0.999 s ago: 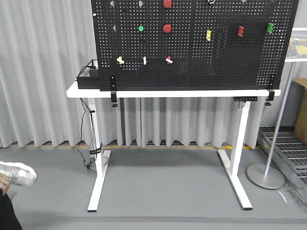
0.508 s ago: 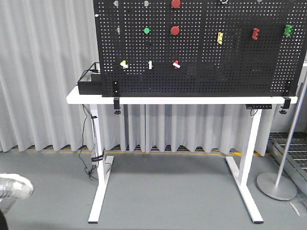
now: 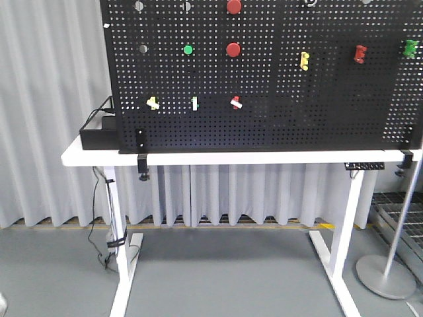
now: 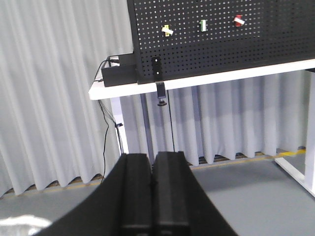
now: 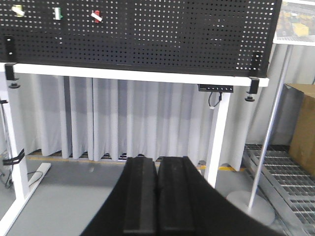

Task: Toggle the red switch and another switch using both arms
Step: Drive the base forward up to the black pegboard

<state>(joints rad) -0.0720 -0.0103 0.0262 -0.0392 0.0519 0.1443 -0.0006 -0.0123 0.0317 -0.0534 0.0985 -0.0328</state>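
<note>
We see a black pegboard [image 3: 264, 125] standing upright along the front edge of a white tabletop [image 3: 218, 158], and both task switches sit in its lower row. The red switch [image 3: 235, 102] is the rightmost of three small toggles, directly below the two round red buttons [image 3: 232, 49]; in the front view its white lever tip slants down to the right. The pale yellow switch [image 3: 153, 103] is the leftmost of the three, and a green-based toggle [image 3: 194, 103] stands between them. All three are well apart from each other. A black box [image 3: 97, 135] rests on the left end of the tabletop, just beside the pegboard, with a grey curtain [image 3: 46, 112] hanging behind. From the left wrist view, the left tool [image 4: 152, 160] is clenched, its two black fingers [image 4: 135, 191] pressed side by side with nothing between them; it hangs low before the tabletop, well apart from the pale yellow switch [image 4: 167, 31] and the red switch [image 4: 238, 20] high above it. From the right wrist view, the right tool [image 5: 157, 162] is likewise clenched on nothing, its fingers [image 5: 174, 196] touching along their length, and the red switch [image 5: 96, 15] lies far up and to its left on the pegboard, untouched.
</note>
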